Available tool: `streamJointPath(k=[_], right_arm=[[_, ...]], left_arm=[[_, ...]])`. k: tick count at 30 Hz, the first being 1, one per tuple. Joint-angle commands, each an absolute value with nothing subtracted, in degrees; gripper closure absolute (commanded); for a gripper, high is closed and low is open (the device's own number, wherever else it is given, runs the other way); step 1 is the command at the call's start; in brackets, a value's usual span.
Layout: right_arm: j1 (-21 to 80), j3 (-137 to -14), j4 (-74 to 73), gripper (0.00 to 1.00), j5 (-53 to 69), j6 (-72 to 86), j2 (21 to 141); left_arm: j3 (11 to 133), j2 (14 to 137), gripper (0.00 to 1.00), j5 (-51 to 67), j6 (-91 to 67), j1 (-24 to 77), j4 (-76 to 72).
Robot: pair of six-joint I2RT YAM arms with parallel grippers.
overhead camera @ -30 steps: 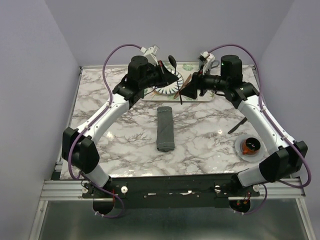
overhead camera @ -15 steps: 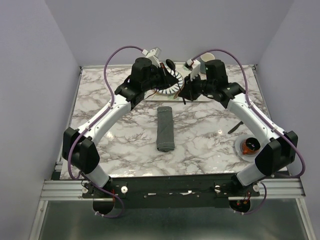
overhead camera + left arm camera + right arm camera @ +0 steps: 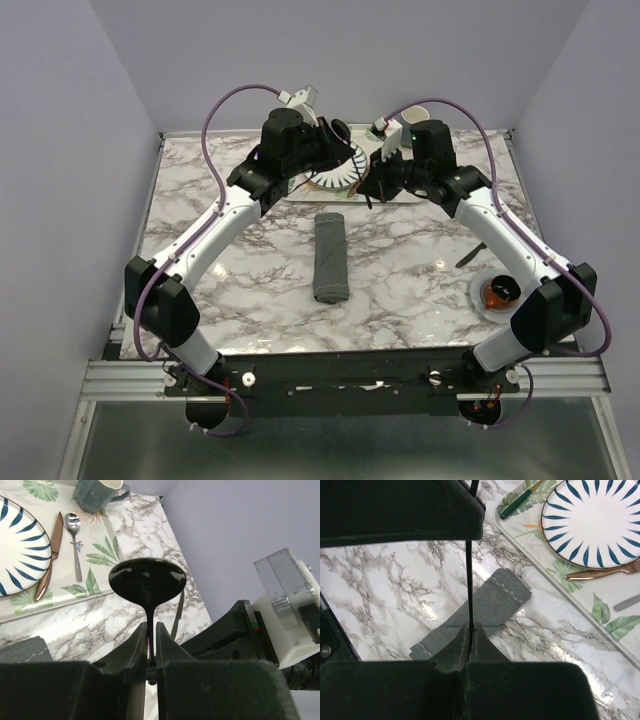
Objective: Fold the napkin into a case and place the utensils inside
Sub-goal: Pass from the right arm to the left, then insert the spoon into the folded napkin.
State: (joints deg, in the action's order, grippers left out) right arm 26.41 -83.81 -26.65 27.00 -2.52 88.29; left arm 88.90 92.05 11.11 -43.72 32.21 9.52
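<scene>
A black spoon (image 3: 147, 580) hangs in the air between both arms over the table's back middle. My left gripper (image 3: 150, 630) stands round its neck just below the bowl, jaws a sliver apart with light showing beside the stem. My right gripper (image 3: 470, 627) is shut on the spoon's thin handle (image 3: 469, 580). The napkin, folded into a long dark grey case (image 3: 330, 258), lies on the marble below (image 3: 485, 607). On the tray lie the brownish knife (image 3: 50, 555), the silver spoon (image 3: 75, 540) and the green-handled fork (image 3: 517, 502).
A leaf-printed tray (image 3: 95, 555) at the back holds a blue-striped plate (image 3: 20, 545) and a grey-green mug (image 3: 97, 492). A black knife (image 3: 475, 250) lies on the marble at the right, near a small dish (image 3: 498, 293) with a brown object.
My right gripper moved left onto the black spoon's handle and shut on it. My left gripper's jaws eased slightly apart round the neck.
</scene>
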Motion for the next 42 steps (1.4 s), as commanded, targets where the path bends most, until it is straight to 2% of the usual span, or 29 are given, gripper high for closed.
streamJointPath(k=[1,5,8,9,10,12,13,16,17,23,26,42], right_arm=[[27.16,-82.35,-28.12,0.99,27.86,-0.79,86.4],[27.07,-82.44,-28.12,0.99,29.53,-0.7,86.22],[27.16,-82.62,-27.86,0.99,30.23,-0.18,86.13],[27.07,-82.7,-27.86,0.99,31.37,-0.18,86.31],[27.16,-82.88,-27.95,0.91,32.07,1.91,86.31],[26.98,-83.06,-28.39,0.65,33.31,3.16,86.14],[26.98,-82.97,-28.65,0.41,33.22,3.95,85.87],[24.7,-81.83,-30.4,0.11,32.96,4.13,84.56],[23.83,-81.3,-30.93,0.06,32.87,3.87,84.29],[16.27,-77.0,-35.15,0.01,30.76,0.53,82.53],[13.45,-74.36,-36.03,0.01,29.62,-1.21,81.39],[9.58,-69.7,-38.06,0.0,25.66,-5.1,76.55]], left_arm=[[91.93,93.43,0.81,8.61,-44.12,31.73,7.82],[92.29,94.13,0.84,8.88,-44.38,31.73,8.0],[92.46,94.48,1.0,9.49,-44.65,31.73,8.43],[92.46,94.66,1.0,9.67,-44.65,31.73,8.7],[92.55,94.66,1.0,9.75,-44.74,31.73,9.66],[92.99,95.1,1.0,8.97,-44.39,31.64,11.42],[93.25,95.18,1.0,8.53,-44.12,31.64,12.82],[93.08,95.8,1.0,6.16,-41.59,31.73,18.44],[92.99,96.76,1.0,4.76,-41.31,31.82,21.76],[94.21,103.86,1.0,0.45,-37.45,31.9,32.58],[98.95,109.13,1.0,-2.71,-35.78,31.9,37.86],[114.69,123.57,1.0,-4.57,-31.99,31.11,42.45]])
